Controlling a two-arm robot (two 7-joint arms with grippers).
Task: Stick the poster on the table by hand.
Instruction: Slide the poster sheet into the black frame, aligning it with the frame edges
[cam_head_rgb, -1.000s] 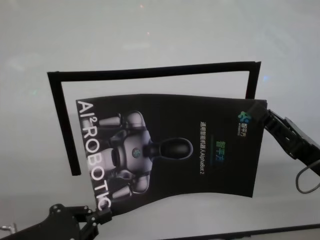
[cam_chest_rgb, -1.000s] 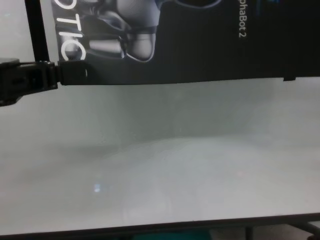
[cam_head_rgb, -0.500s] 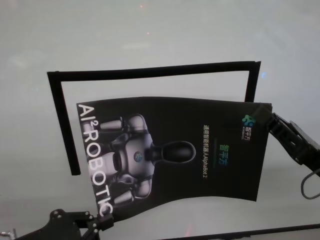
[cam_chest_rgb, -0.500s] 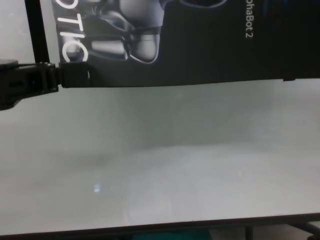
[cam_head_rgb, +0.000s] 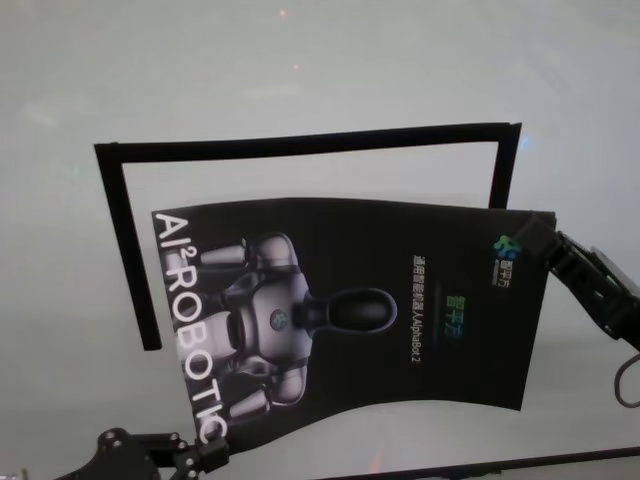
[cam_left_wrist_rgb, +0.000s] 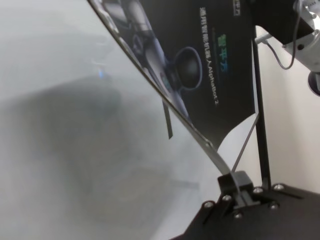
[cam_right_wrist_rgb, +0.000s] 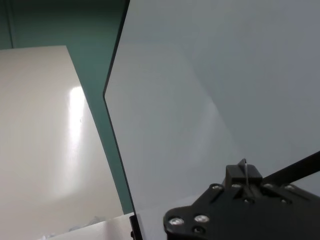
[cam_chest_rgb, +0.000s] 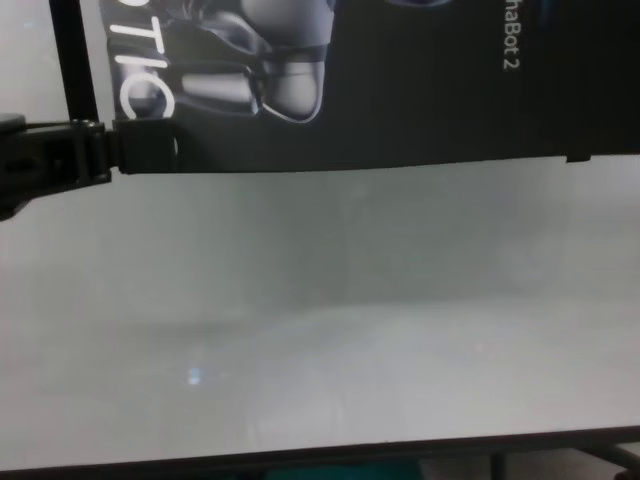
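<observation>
The poster (cam_head_rgb: 350, 320) is a thin, glossy black sheet, smooth and flexible, bowing along its near edge. The bench (cam_head_rgb: 300, 80) has a matt pale grey top. The tape strips (cam_head_rgb: 300, 143) look flat, dull black. Both tools are matt black.

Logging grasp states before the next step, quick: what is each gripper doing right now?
Left gripper: shut on the poster's near-left corner.
Right gripper: shut on the poster's far-right corner.

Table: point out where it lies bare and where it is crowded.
Bare: the table beyond the tape frame, and its near strip below the poster. Crowded: the poster's corners, pinched by the left gripper and right gripper.
</observation>
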